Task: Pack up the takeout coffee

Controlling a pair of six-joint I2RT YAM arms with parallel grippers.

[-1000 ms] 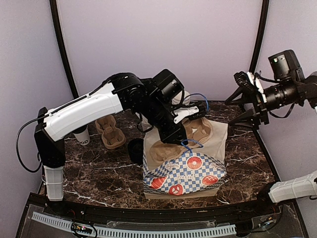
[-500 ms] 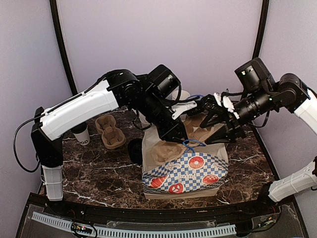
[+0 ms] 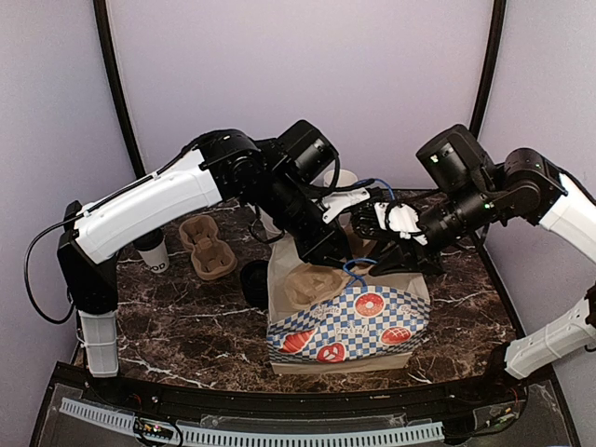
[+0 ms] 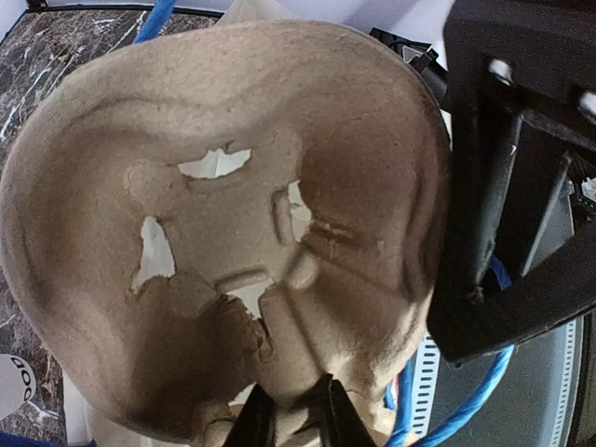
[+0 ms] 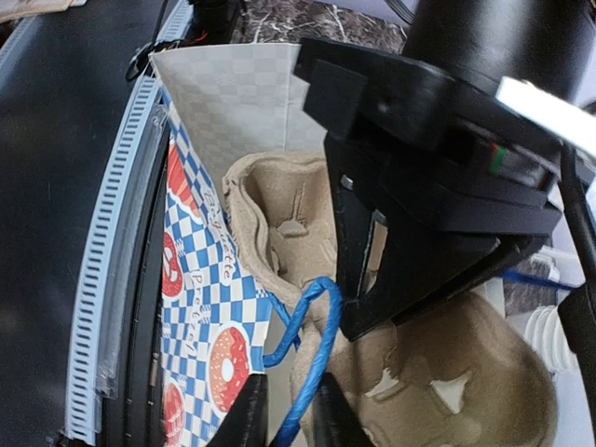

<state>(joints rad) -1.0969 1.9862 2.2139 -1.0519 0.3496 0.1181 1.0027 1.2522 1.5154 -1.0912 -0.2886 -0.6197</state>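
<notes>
The takeout coffee stands apart on the table, untouched: the white paper cup [image 3: 154, 253] at far left, whose edge shows as cup [image 4: 11, 384], and its black lid [image 3: 253, 282] beside the bag. My left gripper [image 3: 337, 253] [image 4: 291, 416] is shut on the rim of a brown pulp carrier [image 3: 312, 284] [image 4: 233, 233] that sits in the mouth of the checkered donut bag [image 3: 349, 321]. My right gripper [image 3: 372, 264] [image 5: 284, 416] has closed around the bag's near blue handle [image 5: 321, 317], with the cord running between its fingers.
A second pulp carrier [image 3: 207, 247] lies on the marble table [image 3: 186, 326] left of the bag. The bag's far blue handle [image 3: 374, 182] stands up behind the left wrist. Both wrists crowd together over the bag's opening.
My right arm swung in from the far right and dropped to the bag, its jaws narrowing around the near blue handle. The left arm kept its grip, and the carrier stayed in the bag's mouth.
</notes>
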